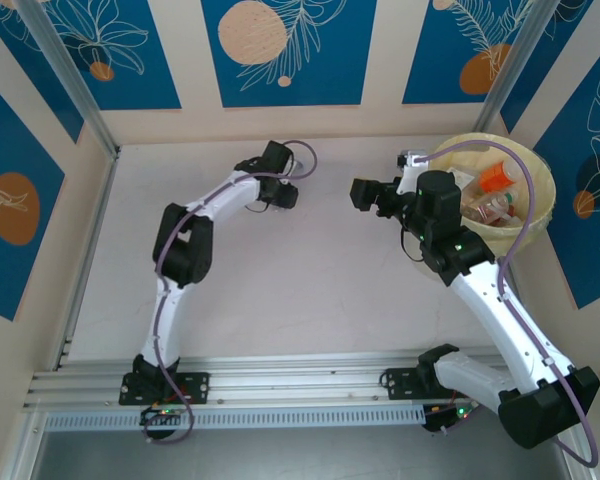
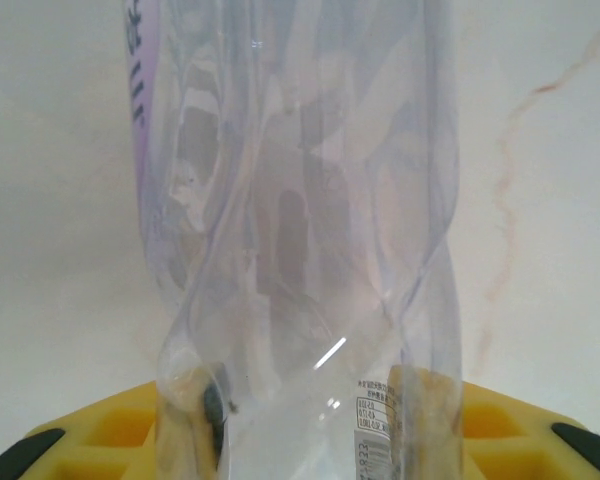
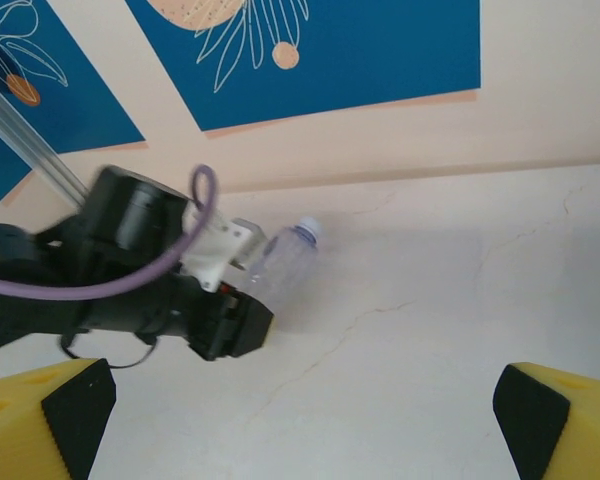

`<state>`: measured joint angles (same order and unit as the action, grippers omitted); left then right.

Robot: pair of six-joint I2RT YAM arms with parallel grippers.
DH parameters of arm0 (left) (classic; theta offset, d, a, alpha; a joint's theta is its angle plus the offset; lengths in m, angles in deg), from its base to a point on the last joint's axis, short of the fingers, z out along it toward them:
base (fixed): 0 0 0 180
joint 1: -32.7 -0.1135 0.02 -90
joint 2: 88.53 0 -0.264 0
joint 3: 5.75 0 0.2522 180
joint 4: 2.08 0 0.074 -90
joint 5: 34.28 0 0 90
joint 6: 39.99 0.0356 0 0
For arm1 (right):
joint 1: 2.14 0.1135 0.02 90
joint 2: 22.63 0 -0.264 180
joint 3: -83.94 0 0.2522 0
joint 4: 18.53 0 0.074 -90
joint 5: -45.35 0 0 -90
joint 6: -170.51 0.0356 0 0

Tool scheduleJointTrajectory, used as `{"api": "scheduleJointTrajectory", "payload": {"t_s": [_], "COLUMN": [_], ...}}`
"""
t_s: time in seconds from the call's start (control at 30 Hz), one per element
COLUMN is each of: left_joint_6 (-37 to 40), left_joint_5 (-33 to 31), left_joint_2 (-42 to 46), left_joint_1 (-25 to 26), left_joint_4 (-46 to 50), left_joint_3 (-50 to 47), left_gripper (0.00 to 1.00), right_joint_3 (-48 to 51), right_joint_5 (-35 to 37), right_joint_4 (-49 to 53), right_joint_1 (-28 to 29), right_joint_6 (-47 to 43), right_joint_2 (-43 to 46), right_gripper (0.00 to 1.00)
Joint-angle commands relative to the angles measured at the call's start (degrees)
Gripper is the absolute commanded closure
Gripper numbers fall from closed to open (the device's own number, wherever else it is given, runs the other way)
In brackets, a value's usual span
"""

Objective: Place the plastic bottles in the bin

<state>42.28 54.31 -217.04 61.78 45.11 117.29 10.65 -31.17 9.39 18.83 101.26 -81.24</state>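
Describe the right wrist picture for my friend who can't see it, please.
The left gripper clamps a clear plastic bottle with a pale cap near the blue-patterned wall. The right gripper stands wide open in front.

Clear plastic bottle [image 2: 300, 250], lilac label edge. Pale yellow bin [image 1: 543, 195]. Blue wall panels [image 1: 320, 60] with peach circles, white leaf outlines.

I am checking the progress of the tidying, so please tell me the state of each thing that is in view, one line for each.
left gripper: shut on the clear bottle
clear bottle: cap on, gripped, its wall dented
right gripper: open, holding nothing
bin: upright, partly filled
bottles in the bin: lying loose together
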Motion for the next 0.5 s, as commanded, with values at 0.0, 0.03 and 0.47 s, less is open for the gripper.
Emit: {"api": "scheduleJointTrajectory", "payload": {"t_s": [0.0,0.03,0.47], "left_joint_6": [0.2,-0.1,-9.5], "left_joint_5": [2.0,3.5,31.8], "left_joint_2": [10.3,12.0,32.7], "left_joint_1": [1.3,1.5,1.6], "left_joint_4": [-7.7,-9.5,-40.9], "left_joint_3": [-5.7,-7.1,-31.4], "left_gripper": [1.0,1.0,1.0], "right_joint_3": [0.7,1.0,-1.3], "right_joint_5": [-1.3,-1.6,-14.7], "right_joint_4": [-1.8,-2.3,-8.2], "right_joint_1": [-0.4,-0.5,-1.6], "right_joint_6": [2.3,2.9,12.6], "right_joint_2": [0.3,0.3,-2.9], "right_gripper": [0.01,0.01,0.01]}}
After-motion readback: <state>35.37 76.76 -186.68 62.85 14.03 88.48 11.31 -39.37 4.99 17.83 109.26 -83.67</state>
